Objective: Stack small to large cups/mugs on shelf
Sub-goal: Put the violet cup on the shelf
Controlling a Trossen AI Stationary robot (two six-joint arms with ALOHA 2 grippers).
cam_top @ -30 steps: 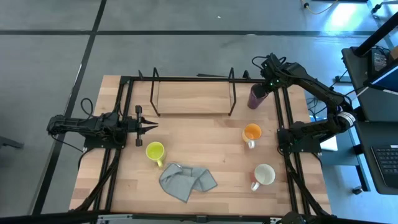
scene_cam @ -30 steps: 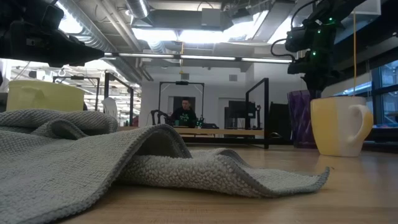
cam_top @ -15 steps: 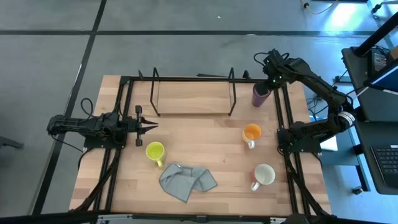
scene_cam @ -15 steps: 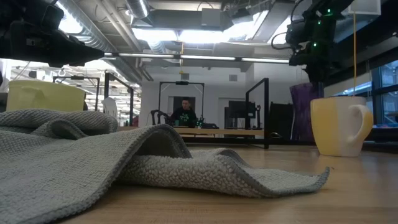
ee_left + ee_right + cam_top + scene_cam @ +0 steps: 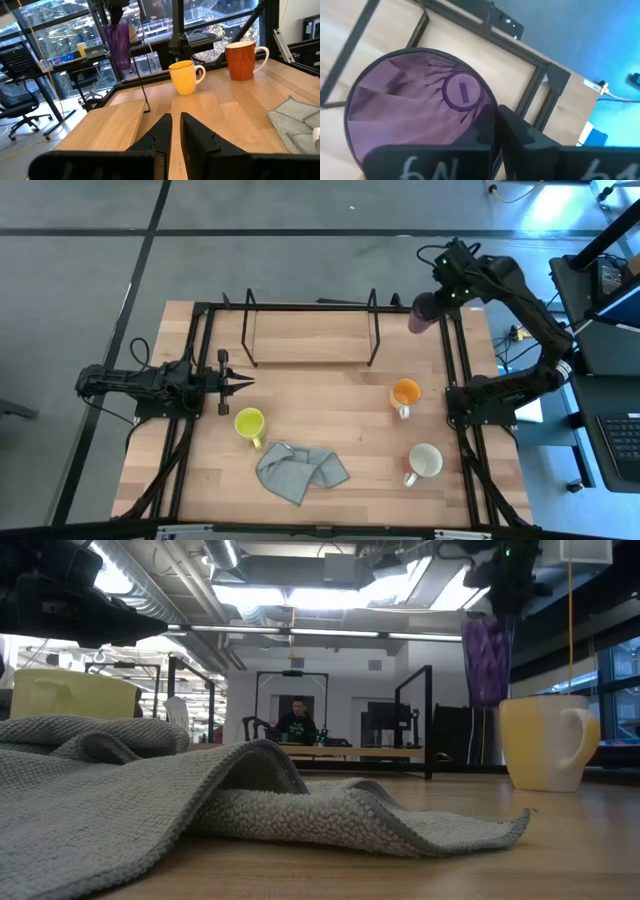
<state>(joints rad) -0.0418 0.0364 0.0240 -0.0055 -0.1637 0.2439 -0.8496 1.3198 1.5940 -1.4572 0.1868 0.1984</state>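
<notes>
Lifting clear now: the right gripper (image 5: pixel 437 302) is clamped on the purple tumbler (image 5: pixel 421 312) and has carried it up off the wood. A second ago the tumbler stood on the table at the far right corner, just outside the shelf's right end; half a second ago it was only starting to move; now the low view has the tumbler (image 5: pixel 487 662) hanging well above the tabletop, its base about level with the rim of the orange mug (image 5: pixel 545 743) in front of it. From above, it has drifted a touch farther back and to the right, over the black table frame (image 5: pixel 455 360) at the far right corner. The right wrist view looks straight down into the tumbler (image 5: pixel 420 105), with the dark fingers (image 5: pixel 530 145) pressed against its rim.

The shelf (image 5: pixel 310 330) holds nothing yet; it sits at the far middle of the table, unchanged. The orange mug (image 5: pixel 404 395) stays right of centre, the white mug (image 5: pixel 424 462) nearer the front right, the small yellow mug (image 5: pixel 249 423) left of centre, the grey cloth (image 5: pixel 300 470) just in front of it. None of those has shifted.

The left gripper (image 5: pixel 236 382) has not budged, parked at the left side of the table beside the yellow mug, its fingers (image 5: pixel 197 137) nearly together with only a thin gap, holding nothing.
</notes>
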